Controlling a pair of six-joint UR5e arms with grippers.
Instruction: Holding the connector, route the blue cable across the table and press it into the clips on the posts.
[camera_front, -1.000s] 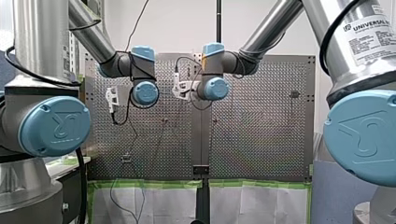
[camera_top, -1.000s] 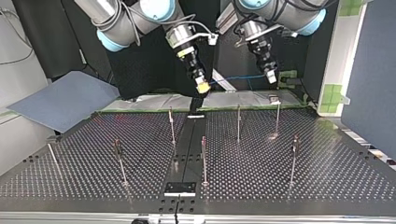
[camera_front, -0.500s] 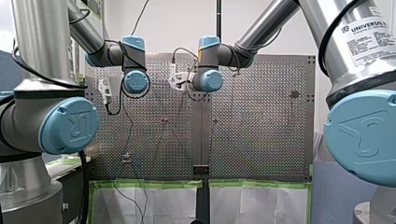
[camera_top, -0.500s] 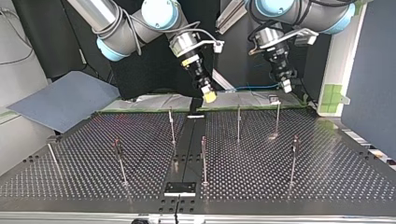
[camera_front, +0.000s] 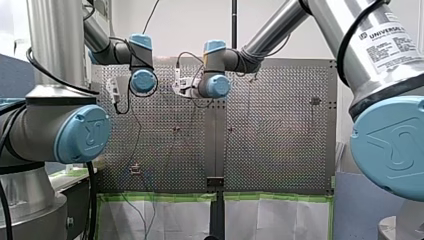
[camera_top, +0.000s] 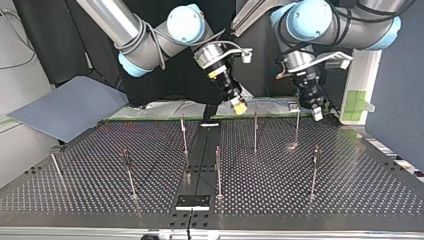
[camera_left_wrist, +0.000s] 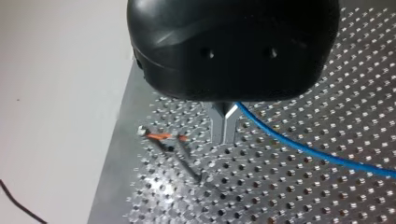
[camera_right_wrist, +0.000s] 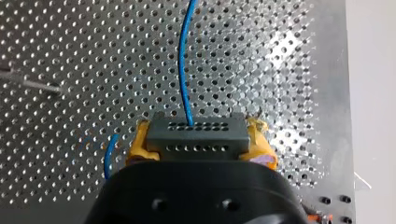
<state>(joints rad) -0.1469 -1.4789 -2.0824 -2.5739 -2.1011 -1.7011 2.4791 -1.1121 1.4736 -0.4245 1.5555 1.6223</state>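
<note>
I count seven thin posts (camera_top: 218, 170) on one counter (camera_top: 300, 200). Two robot arms (camera_top: 145, 42) have two grippers (camera_top: 240, 106). There is one blue cable (camera_left_wrist: 303, 147) and one connector (camera_right_wrist: 196, 137).

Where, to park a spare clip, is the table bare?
Bare, top view: the patch between the centre post and the rightmost post, and the table beyond it. Crowded: the far edge, where my right gripper and my left gripper hang with the blue cable.

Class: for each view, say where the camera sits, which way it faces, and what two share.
Front: behind the arms, facing over the table; both arms show.
Top: across the table, facing the arms; right pincer, left pincer show.
Left wrist: on my left arm, past left pincer at blue cable.
Right wrist: on my right arm, over right pincer gripping the connector.
Shared: blue cable, both wrist views.
</note>
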